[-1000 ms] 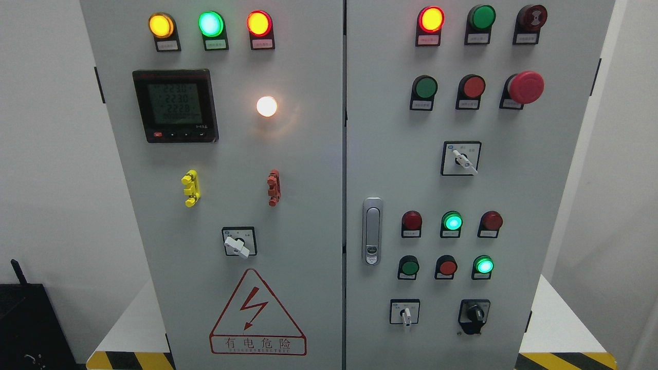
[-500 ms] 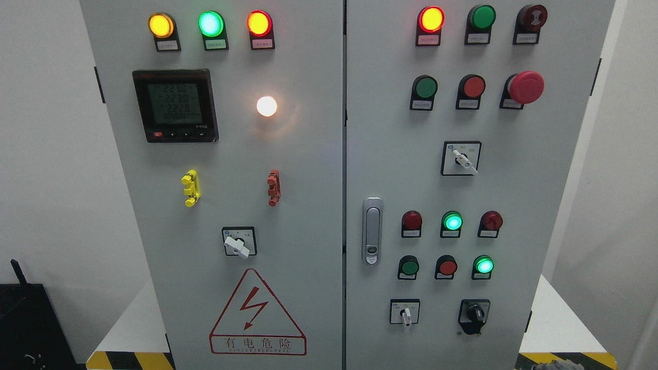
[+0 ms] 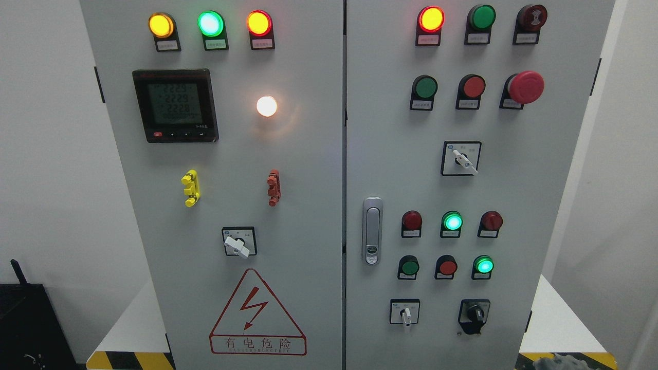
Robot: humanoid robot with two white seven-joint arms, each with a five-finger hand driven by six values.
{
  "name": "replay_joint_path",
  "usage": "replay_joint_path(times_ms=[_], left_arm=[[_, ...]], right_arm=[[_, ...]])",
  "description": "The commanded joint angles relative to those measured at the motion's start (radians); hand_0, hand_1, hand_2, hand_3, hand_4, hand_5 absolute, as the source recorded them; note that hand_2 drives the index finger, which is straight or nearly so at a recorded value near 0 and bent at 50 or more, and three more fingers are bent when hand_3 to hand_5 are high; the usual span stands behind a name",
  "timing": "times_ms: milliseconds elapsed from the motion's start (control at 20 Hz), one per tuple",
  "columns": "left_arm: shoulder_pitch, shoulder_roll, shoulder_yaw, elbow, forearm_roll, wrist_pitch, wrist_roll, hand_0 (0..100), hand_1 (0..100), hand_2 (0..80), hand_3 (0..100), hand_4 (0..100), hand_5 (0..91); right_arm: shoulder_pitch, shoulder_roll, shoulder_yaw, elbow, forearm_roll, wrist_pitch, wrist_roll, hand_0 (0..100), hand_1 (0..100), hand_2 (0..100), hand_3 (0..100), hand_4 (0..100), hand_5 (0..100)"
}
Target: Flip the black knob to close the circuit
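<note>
— Grey cabinet (image 3: 308,154) on white surface (image 3: 555,318), pale walls around. Black knob (image 3: 474,313)?
— Low on right door, untouched. Hand (image 3: 558,364) barely showing at bottom right; fingers impossible to tell.

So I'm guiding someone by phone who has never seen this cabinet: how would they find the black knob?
Go to the right door and look along its bottom row, below the small lamps. Two switches sit there: a white-handled selector and, to its right, the black knob. It is the only all-black knob on either door.
</note>
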Motion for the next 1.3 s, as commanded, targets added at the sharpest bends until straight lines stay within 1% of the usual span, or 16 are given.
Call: replay_joint_path(times_ms=[0,50,100,300,350,500,550,750,850,1250], left_arm=[[0.001,0.0,0.0,-0.001,0.001,0.0,0.0,12,56,0.0,0,0,0.0],[0.001,0.0,0.0,-0.001,-0.002,0.0,0.0,12,56,0.0,0,0,0.0],[-0.001,0.0,0.0,-0.001,-0.002,0.0,0.0,12,56,0.0,0,0,0.0],[-0.001,0.0,0.0,-0.001,0.001,0.0,0.0,12,56,0.0,0,0,0.0],[-0.001,0.0,0.0,-0.001,0.001,0.0,0.0,12,56,0.0,0,0,0.0],[0.001,0.0,0.0,-0.001,0.001,0.0,0.0,12,56,0.0,0,0,0.0],[-0.001,0.0,0.0,-0.001,0.001,0.0,0.0,12,56,0.0,0,0,0.0],[-0.001,0.0,0.0,-0.001,-0.002,0.0,0.0,12,56,0.0,0,0,0.0],[-0.001,0.0,0.0,-0.001,-0.002,0.0,0.0,12,56,0.0,0,0,0.0],[-0.001,0.0,0.0,-0.001,-0.002,0.0,0.0,12,56,0.0,0,0,0.0]], right_arm=[[-0.042,-0.004,0.083,0.042,0.063,0.075,-0.003,0,11,93,100,91,86],[-0.051,-0.005,0.088,0.054,0.063,0.094,-0.003,0,11,93,100,91,86],[-0.062,-0.005,0.089,0.07,0.066,0.098,-0.005,0,11,93,100,91,86],[-0.083,-0.004,0.096,0.12,0.089,0.1,-0.012,0,11,93,100,91,86],[-0.083,-0.004,0.108,0.128,0.089,0.103,-0.014,0,11,93,100,91,86],[-0.094,-0.004,0.134,0.156,0.098,0.153,-0.032,0,10,93,100,91,86],[-0.102,-0.004,0.143,0.168,0.098,0.16,-0.035,0,10,93,100,91,86],[-0.128,-0.004,0.143,0.214,0.1,0.164,-0.04,0,10,93,100,91,87],[-0.14,-0.005,0.143,0.235,0.104,0.183,-0.052,0,9,94,100,91,87],[-0.203,-0.008,0.134,0.306,0.104,0.204,-0.054,0,10,94,100,91,87]])
